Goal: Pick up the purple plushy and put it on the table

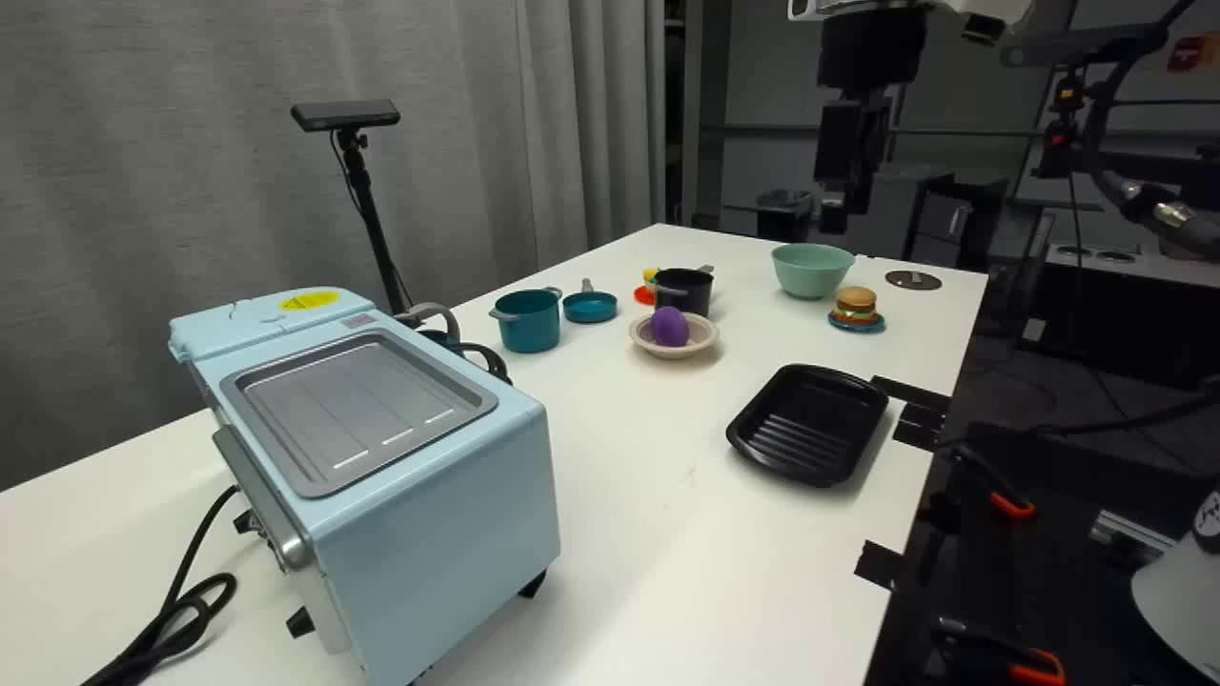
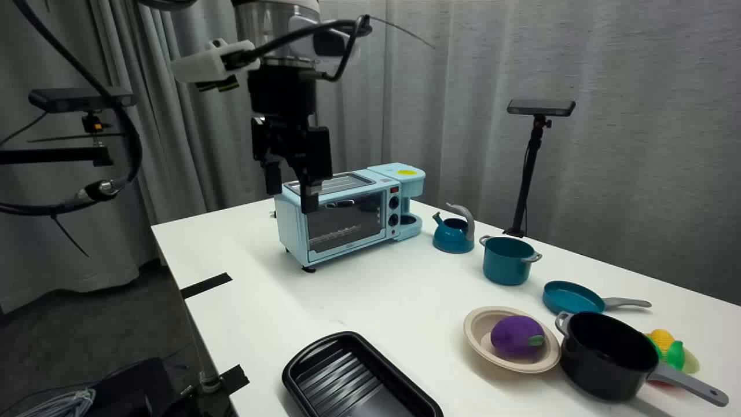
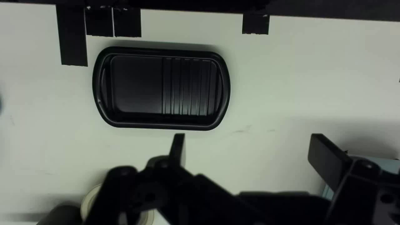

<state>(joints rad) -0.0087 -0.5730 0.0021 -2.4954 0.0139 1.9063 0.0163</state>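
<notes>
Jaws: While they stand wide apart, the gripper (image 3: 248,147) hangs pointing down, high above the table (image 2: 393,295).
Purple plushy (image 2: 517,336): in the tan plate (image 2: 476,341), just beside the black pot (image 2: 605,370), below the jaws and well to one side of them.
Wrist view: plate partly hidden behind the gripper, outside the gap between the jaws; plushy hidden from sight.

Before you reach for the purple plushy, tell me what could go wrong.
The purple plushy sits inside the tan plate, so the open gripper might catch the plate's rim and drag it along. The black pot stands right beside the plate, so the gripper could bump it. In the wrist view the plushy does not show and the gripper hides part of the plate, so aiming by that view alone may miss.
</notes>
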